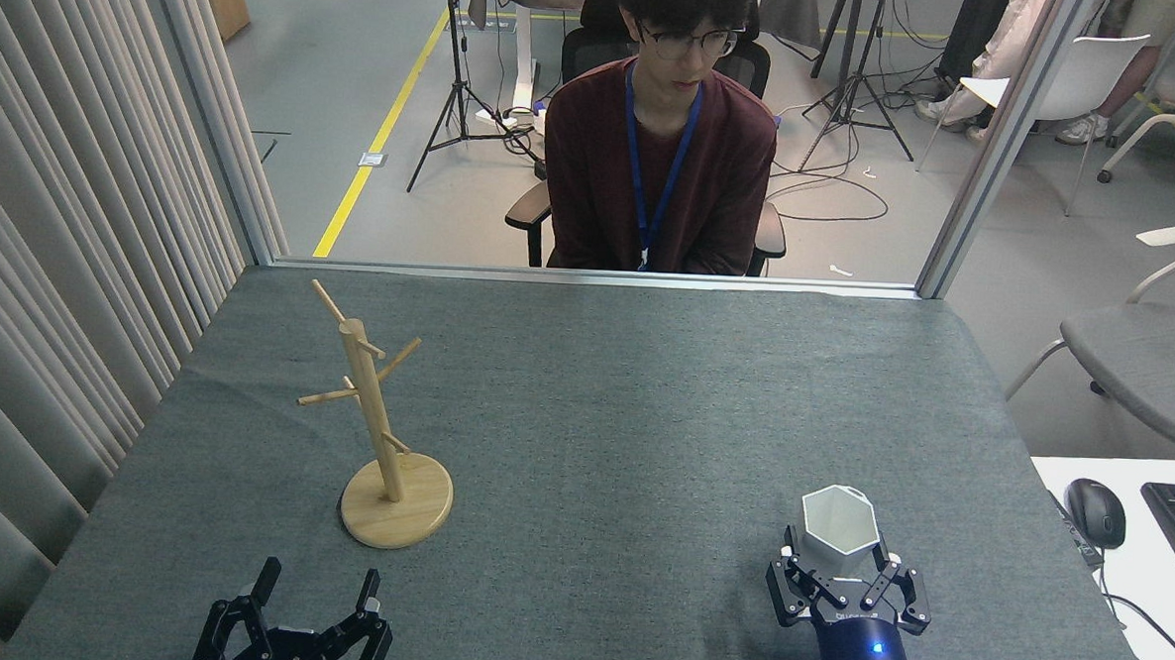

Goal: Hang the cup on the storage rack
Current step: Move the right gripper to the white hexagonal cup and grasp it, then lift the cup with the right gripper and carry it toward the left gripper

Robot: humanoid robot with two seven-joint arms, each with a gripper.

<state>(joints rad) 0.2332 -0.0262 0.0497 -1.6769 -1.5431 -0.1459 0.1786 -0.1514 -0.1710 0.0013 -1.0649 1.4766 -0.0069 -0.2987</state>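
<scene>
The white hexagonal cup [840, 520] stands upright on the grey table at the front right, mouth up. My right gripper [835, 561] is directly in front of it, open, with one finger on each side of the cup's lower part; I cannot see whether they touch it. The light wooden storage rack [377, 430] stands on its round base at the left of the table, its pegs bare. At the bottom edge, in front of the rack, my left gripper [319, 584] is open and holds nothing.
The grey cloth table [603, 420] stretches between rack and cup. A person [660, 155] sits behind the far edge. Curtains [56, 247] hang along the left. A side desk with a mouse [1095, 513] and keyboard is at the right.
</scene>
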